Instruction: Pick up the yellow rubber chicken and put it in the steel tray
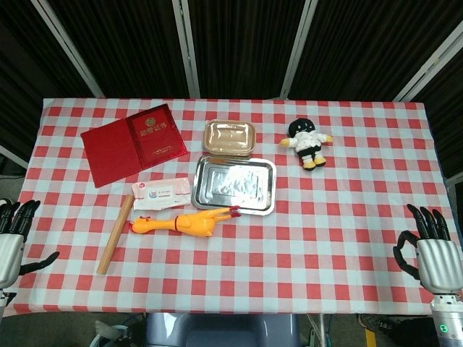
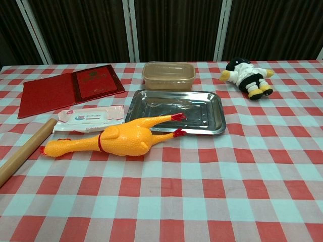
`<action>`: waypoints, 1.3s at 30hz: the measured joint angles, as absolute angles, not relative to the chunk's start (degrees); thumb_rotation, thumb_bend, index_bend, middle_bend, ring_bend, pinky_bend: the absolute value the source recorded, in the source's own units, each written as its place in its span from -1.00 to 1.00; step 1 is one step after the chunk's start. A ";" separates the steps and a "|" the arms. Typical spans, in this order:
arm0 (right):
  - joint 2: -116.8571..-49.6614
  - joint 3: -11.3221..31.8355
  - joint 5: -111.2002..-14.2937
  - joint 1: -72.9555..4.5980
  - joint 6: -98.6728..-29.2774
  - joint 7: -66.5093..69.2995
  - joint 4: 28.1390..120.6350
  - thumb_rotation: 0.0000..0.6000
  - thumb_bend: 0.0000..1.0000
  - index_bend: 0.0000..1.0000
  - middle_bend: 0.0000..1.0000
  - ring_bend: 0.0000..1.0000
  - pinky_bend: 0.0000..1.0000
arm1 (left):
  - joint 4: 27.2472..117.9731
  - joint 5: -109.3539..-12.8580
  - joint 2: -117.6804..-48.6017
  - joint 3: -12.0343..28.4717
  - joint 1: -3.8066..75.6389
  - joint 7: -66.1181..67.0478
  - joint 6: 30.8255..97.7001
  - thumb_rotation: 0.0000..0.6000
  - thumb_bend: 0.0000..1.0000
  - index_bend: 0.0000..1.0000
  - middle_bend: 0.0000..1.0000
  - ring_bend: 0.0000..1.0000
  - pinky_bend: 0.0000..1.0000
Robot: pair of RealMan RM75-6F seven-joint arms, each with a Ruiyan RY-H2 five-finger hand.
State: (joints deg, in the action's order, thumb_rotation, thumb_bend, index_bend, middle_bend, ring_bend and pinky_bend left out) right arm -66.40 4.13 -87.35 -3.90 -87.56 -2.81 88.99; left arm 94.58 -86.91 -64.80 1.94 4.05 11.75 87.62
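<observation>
Both hands idle at the near table edge, head view only. Left hand (image 1: 13,235) sits at the near-left corner, fingers apart and pointing up, thumb out sideways, holding nothing. Right hand (image 1: 432,249) at the near-right corner, same pose: fingers spread, nothing in it. Both well apart from every object. Chest view shows neither hand.

Yellow rubber chicken (image 1: 187,222) lies on its side on the red-and-white checked tablecloth (image 1: 325,238), just in front of the steel tray (image 1: 266,189), head pointing left, red feet pointing right. In the chest view the chicken (image 2: 111,141) has one foot up on or over the tray's near rim (image 2: 202,129), the other foot reaching in over the tray; body fully outside the tray. Tray holds nothing, shiny bottom with reflections.

Behind the tray, touching or nearly so: tan plastic container (image 1: 230,137), lidded as far as I can tell. White wipes packet (image 1: 160,194) lies left of the tray, just behind the chicken's neck. Wooden rolling pin (image 1: 115,235) is left of the chicken, angled, far end near the packet. Red booklet (image 1: 132,143) lies open at back left, gold emblem on its cover. Plush doll (image 1: 308,142), black head, white outfit, yellow feet, lies at back right, well apart from the tray.
</observation>
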 measured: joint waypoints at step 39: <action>-66.38 3.85 -87.94 -3.59 -87.95 -2.53 89.11 1.00 -0.19 -0.88 -0.82 -0.87 -0.98 | 95.92 -87.25 -69.10 3.92 16.92 14.94 68.75 1.00 -0.80 -0.69 -0.56 -0.66 -0.54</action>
